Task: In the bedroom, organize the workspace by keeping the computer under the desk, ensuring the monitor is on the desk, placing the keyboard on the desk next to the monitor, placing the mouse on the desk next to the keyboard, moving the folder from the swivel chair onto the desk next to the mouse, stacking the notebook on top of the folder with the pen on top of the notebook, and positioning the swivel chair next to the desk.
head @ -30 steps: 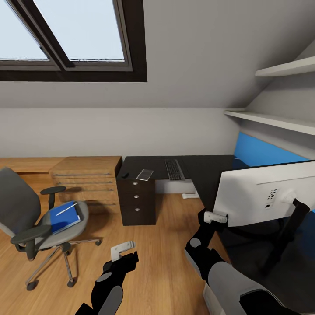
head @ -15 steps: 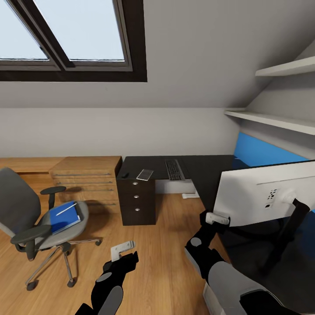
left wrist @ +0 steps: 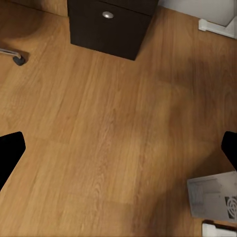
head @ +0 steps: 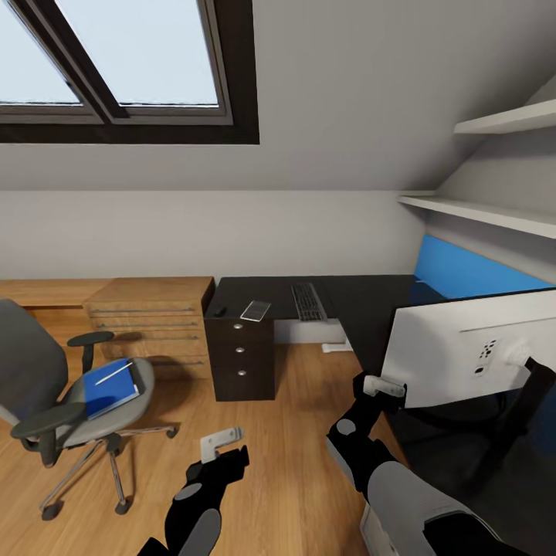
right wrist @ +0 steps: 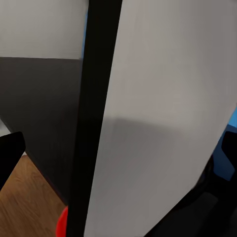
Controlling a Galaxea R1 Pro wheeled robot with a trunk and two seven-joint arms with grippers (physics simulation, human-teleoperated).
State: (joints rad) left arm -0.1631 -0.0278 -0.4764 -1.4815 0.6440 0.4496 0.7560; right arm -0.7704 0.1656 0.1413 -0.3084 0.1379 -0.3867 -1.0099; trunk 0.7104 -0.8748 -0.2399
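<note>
Right gripper (head: 384,384), jaws spread, straddles the monitor (head: 463,351) edge on the counter (head: 363,297); it should close squarely and reposition slowly, as the tall screen likely tips; left gripper (head: 222,440) spread, idle.

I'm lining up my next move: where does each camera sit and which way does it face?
Head: high, looking forward and down at the glossy black L-shaped desk; both arms show.
Left wrist: looks down at wood floor and the black drawer unit, as head does; dark fingertips at the edges.
Right wrist: close on the white-backed monitor, as head does.
</note>
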